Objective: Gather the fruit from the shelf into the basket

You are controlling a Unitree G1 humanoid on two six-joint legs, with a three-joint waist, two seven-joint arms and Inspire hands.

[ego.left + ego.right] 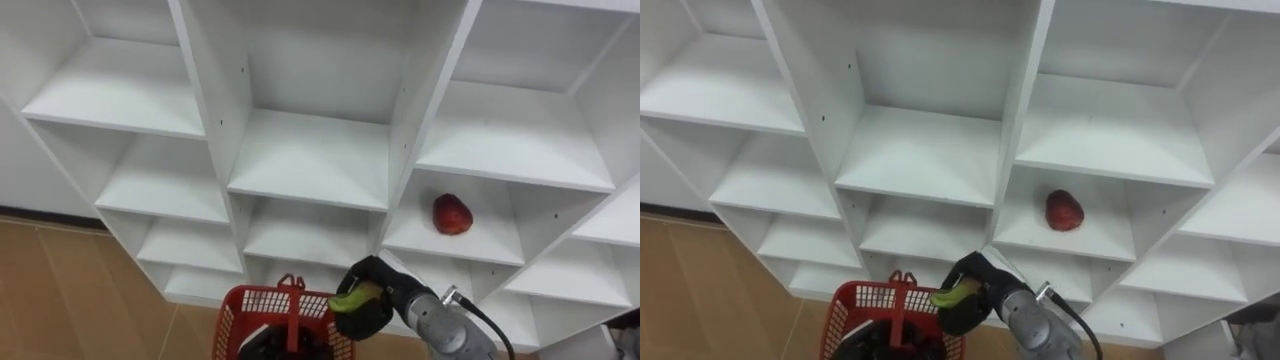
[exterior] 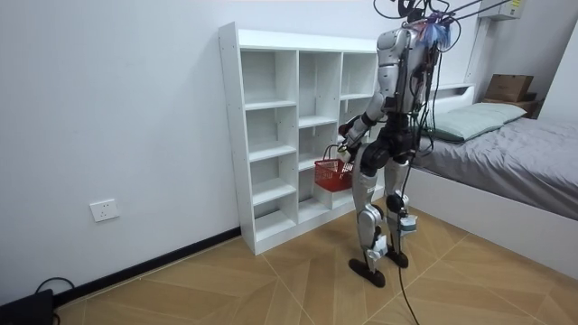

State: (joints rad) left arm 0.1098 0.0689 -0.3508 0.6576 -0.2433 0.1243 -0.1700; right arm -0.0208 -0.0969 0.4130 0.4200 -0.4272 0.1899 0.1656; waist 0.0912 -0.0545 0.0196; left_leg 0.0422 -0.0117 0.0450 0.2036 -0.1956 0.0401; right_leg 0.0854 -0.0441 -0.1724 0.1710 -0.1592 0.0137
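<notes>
The green fruit [image 1: 353, 297] is held in the curled fingers of the right hand [image 1: 385, 281], just above the right rim of the red basket [image 1: 255, 300] — in front of the closet's [image 1: 310, 160] lower shelves. A red fruit [image 1: 452, 214] is seen on a right-column shelf, towards its front. The basket is carried at the left hand [image 2: 345, 144] — whether those fingers are closed cannot be told.
</notes>
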